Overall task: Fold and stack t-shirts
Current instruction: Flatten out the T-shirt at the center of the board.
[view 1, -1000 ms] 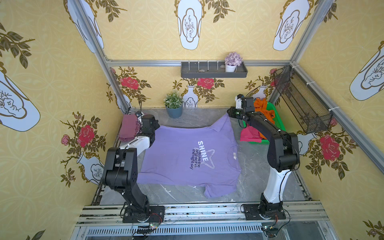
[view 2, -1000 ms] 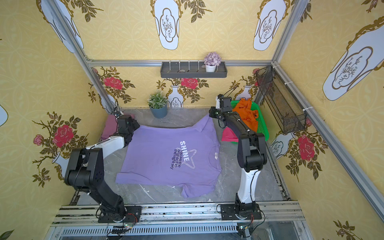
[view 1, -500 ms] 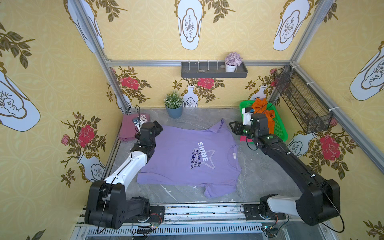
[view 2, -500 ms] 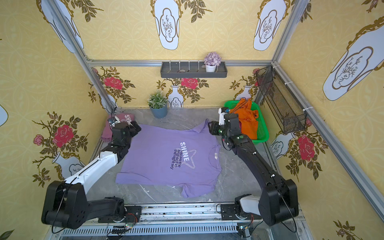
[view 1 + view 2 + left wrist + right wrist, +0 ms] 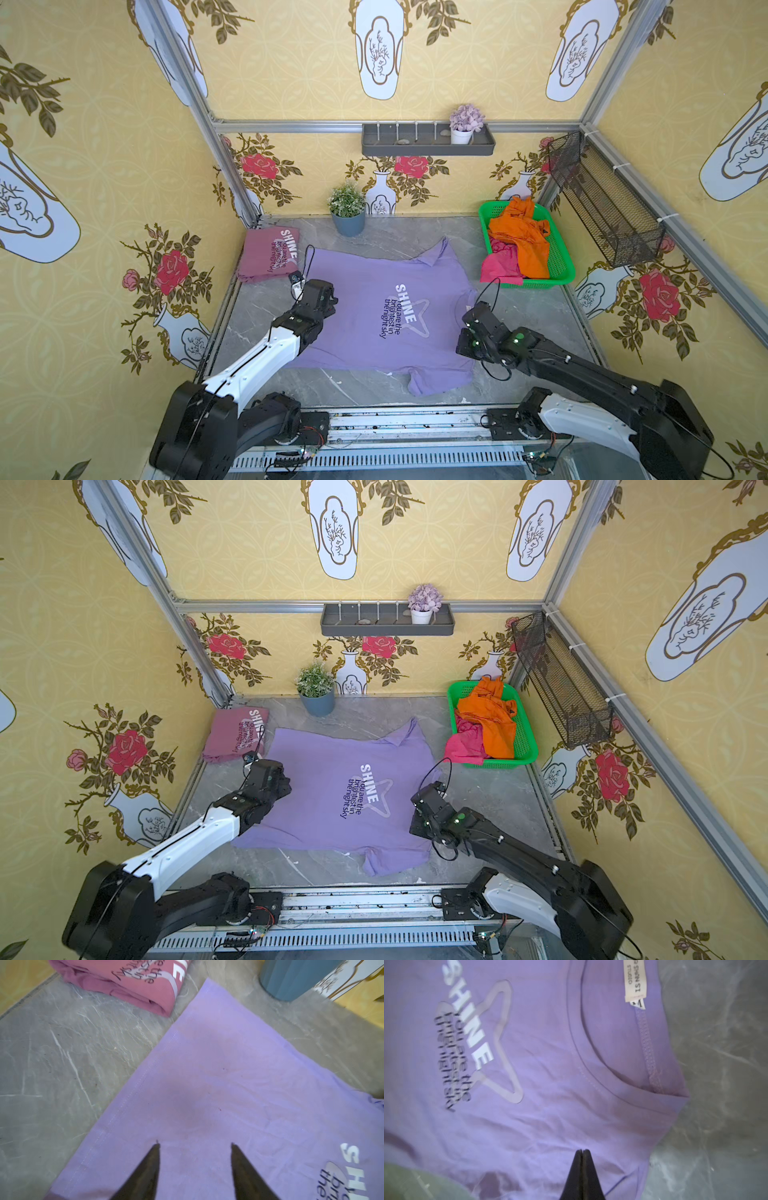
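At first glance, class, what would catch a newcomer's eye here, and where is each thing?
The lavender t-shirt lies spread flat in the middle of the table, white SHINE print up. A folded mauve t-shirt sits in the far left corner, and a green basket at far right holds a bright orange t-shirt.

A grey marbled tabletop [image 5: 374, 390] carries a lavender t-shirt [image 5: 361, 316] spread flat. A folded mauve t-shirt [image 5: 266, 257] lies just beyond its hem, a potted plant [image 5: 348, 216] behind it, and a green basket [image 5: 540, 284] near its collar.
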Available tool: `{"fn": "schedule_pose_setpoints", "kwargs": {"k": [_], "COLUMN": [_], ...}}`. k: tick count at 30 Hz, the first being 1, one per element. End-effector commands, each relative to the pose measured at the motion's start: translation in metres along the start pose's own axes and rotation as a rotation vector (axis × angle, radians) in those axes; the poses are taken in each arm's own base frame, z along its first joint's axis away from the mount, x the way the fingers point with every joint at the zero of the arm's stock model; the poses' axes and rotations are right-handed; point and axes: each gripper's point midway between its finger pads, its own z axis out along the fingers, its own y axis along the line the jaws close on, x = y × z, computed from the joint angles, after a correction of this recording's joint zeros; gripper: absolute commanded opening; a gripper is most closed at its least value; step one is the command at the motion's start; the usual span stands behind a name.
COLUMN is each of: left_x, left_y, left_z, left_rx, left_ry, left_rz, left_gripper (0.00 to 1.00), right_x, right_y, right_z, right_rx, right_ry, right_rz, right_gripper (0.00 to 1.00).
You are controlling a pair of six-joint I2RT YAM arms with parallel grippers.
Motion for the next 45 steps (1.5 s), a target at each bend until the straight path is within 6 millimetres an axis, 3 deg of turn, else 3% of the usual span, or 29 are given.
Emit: {"fn": "schedule_pose_setpoints", "kwargs": {"k": [1,6,10,14,17,19,21,22,24,30,32,38,42,43,45], "left_x": [0.009,0.044,0.052,0.040,0.023,0.013,0.007,0.003,-0.005,-0.019,-0.018,-0.010,-0.007,-0.007,-0.008], "left_y": [-0.012,-0.012,-0.006,-0.009,-0.018,-0.025,-0.033,-0.037,-0.040,-0.039,-0.036,-0.027,-0.021,-0.020,-0.018], "left_z": [0.025,0.058,0.076,0.094,0.107,0.111,0.104,0.097,0.074,0.013,0.001,-0.009,-0.009,-0.010,-0.011], "left_rx": [-0.003,0.001,-0.010,0.002,0.028,0.053,0.089,0.118,0.157,0.187,0.181,0.177,0.161,0.158,0.152], "left_ry": [0.054,0.173,0.204,0.184,0.152,0.144,0.139,0.132,0.097,0.020,0.006,-0.002,-0.005,-0.010,-0.017], "left_rz": [0.032,0.025,0.020,-0.013,0.002,-0.010,-0.023,-0.033,-0.046,-0.017,-0.013,-0.023,-0.012,-0.013,-0.015], "left_gripper": [0.00,0.00,0.00,0.00,0.00,0.00,0.40,0.56,1.00,0.99,0.99,0.99,0.99,0.99,0.99], "right_x": [-0.030,-0.063,-0.102,-0.134,-0.147,-0.149,-0.145,-0.139,-0.114,-0.019,-0.004,0.010,0.006,0.003,0.000], "right_y": [0.007,-0.008,-0.020,-0.025,-0.009,0.006,0.013,0.012,-0.001,-0.030,-0.036,-0.034,-0.029,-0.025,-0.017], "right_z": [0.021,0.048,0.057,0.065,0.061,0.043,0.016,0.003,-0.018,-0.030,-0.029,0.008,0.033,0.037,0.040], "right_rx": [-0.012,-0.022,-0.019,-0.023,-0.076,-0.110,-0.097,-0.090,-0.081,-0.081,-0.072,-0.134,-0.146,-0.148,-0.145], "right_ry": [-0.094,-0.117,-0.158,-0.182,-0.173,-0.195,-0.222,-0.222,-0.194,-0.073,-0.064,-0.043,-0.056,-0.057,-0.064], "right_rz": [0.048,0.104,0.127,0.130,0.098,0.059,0.029,0.030,0.071,0.175,0.177,0.200,0.200,0.196,0.183], "right_gripper": [0.00,0.00,0.00,0.00,0.01,0.21,0.32,0.36,0.41,0.40,0.42,0.45,0.44,0.36,0.00]}}
